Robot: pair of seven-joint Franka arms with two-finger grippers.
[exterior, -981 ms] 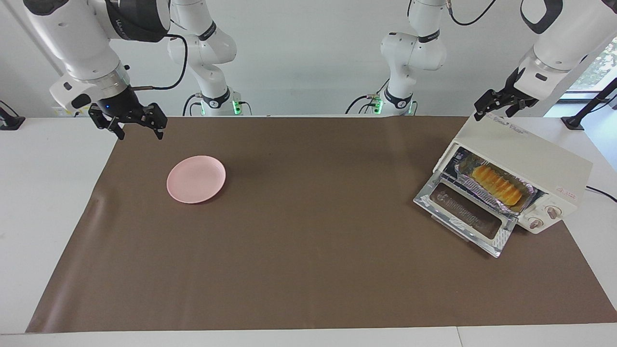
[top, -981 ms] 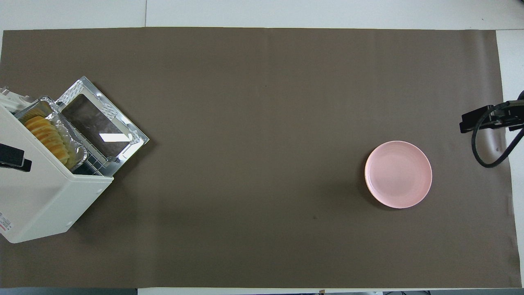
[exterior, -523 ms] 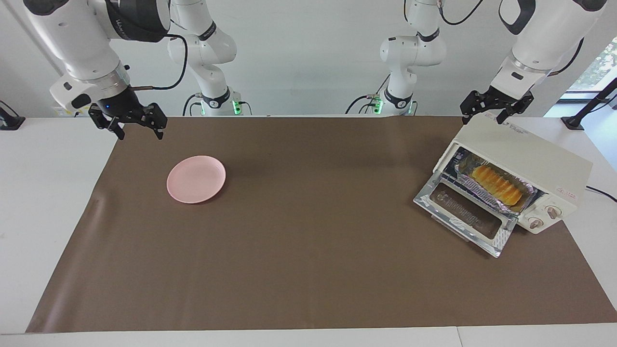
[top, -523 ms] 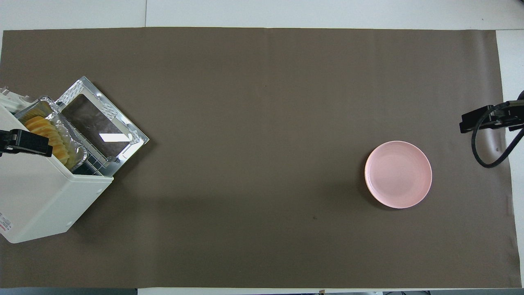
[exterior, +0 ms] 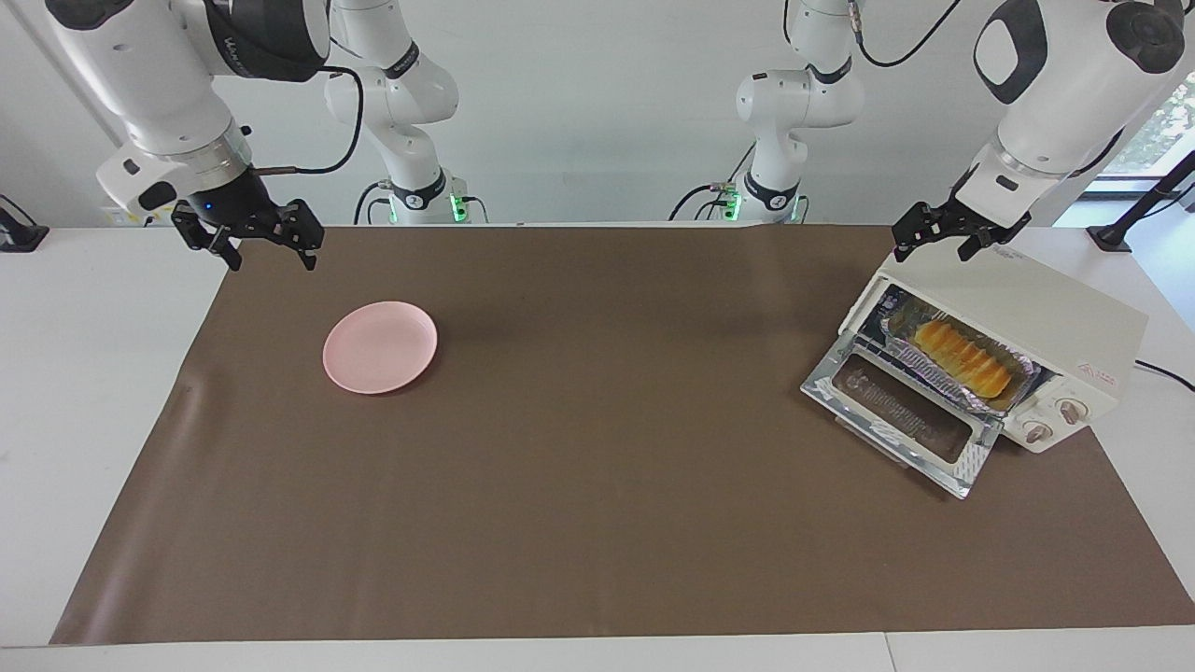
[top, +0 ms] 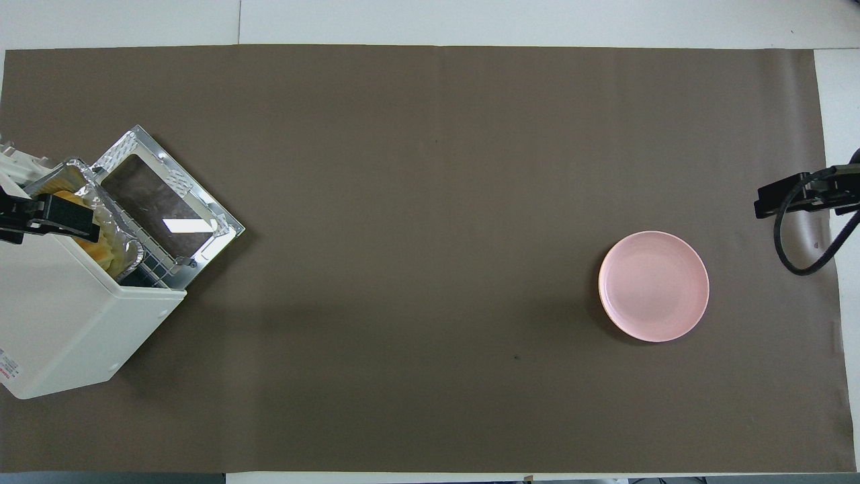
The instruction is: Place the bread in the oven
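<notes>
Fingers of both my grippers are spread and empty, left gripper [exterior: 938, 239] above the oven [exterior: 1018, 313] with the bread [exterior: 963, 357] on foil just below, so I should drop before the door [exterior: 901, 415] and lift its edge evenly, while my right gripper [exterior: 264, 245] waits.

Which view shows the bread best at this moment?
The facing view: the bread lies in full sight in its foil tray inside the open oven. In the overhead view the left gripper covers most of it, leaving only a small part visible.
</notes>
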